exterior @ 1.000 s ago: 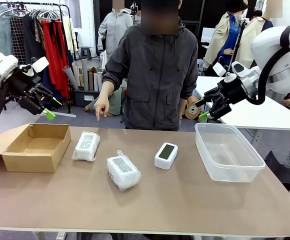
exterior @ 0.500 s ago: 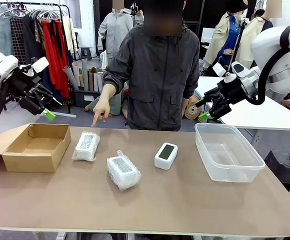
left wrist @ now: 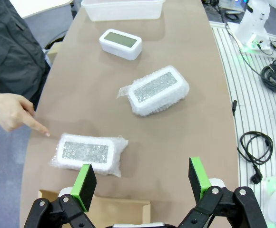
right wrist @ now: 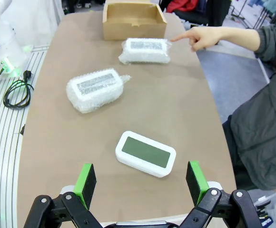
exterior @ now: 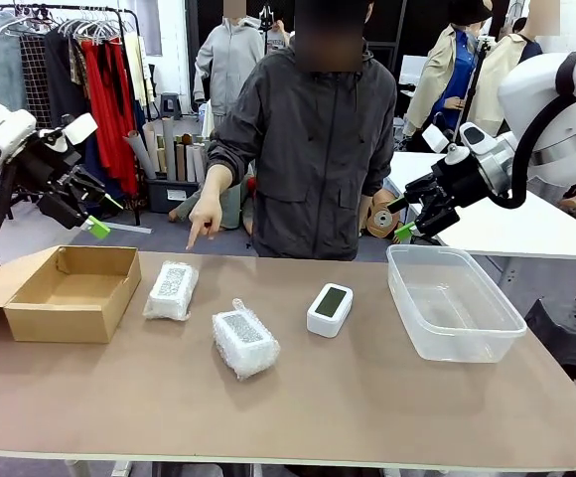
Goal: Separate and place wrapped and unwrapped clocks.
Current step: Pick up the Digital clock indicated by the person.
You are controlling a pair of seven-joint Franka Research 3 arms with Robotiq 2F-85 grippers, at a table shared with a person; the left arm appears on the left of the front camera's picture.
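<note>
The left gripper hangs wide open and empty, high above the brown cardboard box. The right gripper, equally spread and empty, hangs above the plastic tub.

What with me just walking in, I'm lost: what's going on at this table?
Nothing is held yet. The left gripper and right gripper hang open, raised at either side. The person's hand points toward the bubble-wrapped bundle beside the cardboard box. A second bundle and the bare clock lie between that box and the plastic tub.
</note>
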